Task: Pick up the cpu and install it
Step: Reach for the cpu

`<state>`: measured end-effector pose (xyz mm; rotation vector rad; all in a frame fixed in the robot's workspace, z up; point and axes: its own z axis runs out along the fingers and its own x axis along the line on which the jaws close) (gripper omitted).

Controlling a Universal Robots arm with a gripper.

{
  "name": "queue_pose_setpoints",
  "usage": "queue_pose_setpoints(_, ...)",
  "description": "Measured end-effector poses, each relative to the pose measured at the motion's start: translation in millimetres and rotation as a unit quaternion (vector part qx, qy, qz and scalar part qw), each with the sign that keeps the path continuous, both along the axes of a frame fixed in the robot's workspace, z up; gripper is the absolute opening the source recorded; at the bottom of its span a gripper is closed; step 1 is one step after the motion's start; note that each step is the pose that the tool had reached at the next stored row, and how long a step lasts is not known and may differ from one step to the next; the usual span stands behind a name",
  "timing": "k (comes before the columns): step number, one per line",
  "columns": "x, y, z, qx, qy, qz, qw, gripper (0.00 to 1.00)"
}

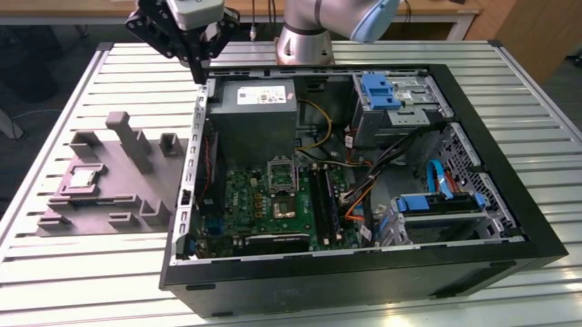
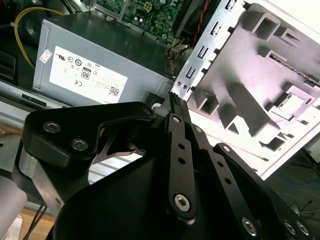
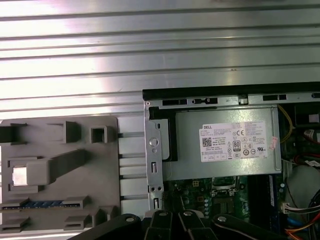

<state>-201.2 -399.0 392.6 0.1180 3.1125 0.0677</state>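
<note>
In the exterior view the end effector [image 1: 197, 72] hangs over the back rim of the open computer case [image 1: 364, 272], just beside the power supply [image 1: 259, 116]. Its fingers are pressed together to a point and carry nothing. The cpu [image 1: 82, 178] lies well apart from it, lower and toward the exterior view's left. It sits in a square recess of the grey fixture tray [image 1: 100, 212], which rests on the slatted surface [image 1: 91, 272] right beside the case. The socket [image 1: 282, 174] sits inside the case, also well apart from the end effector.

In the second wrist view the fingers [image 2: 177, 145] meet tip to tip above the case's metal edge. The cpu [image 2: 292, 102] shows in its pocket well beyond the tips, untouched.

In the first wrist view the cpu [image 3: 20, 176] shows a bright silvery top, lying flat in the tray [image 3: 60, 150], with the power supply [image 3: 225, 145] on the far side of the case wall.

The chip will likely handle as light, thin and stiff. Its metal top looks smooth (so probably slippery), and its underside is probably delicate. The safest hold seems to be on two opposite edges of the rim, keeping it level. How much room the recess walls leave for fingers cannot be told.
</note>
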Motion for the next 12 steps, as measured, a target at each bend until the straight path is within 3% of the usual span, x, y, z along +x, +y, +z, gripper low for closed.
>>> queue_pose_setpoints(12, -3.9, 0.0, 0.0, 0.0000, 0.0000, 0.000, 1.0000, 0.11)
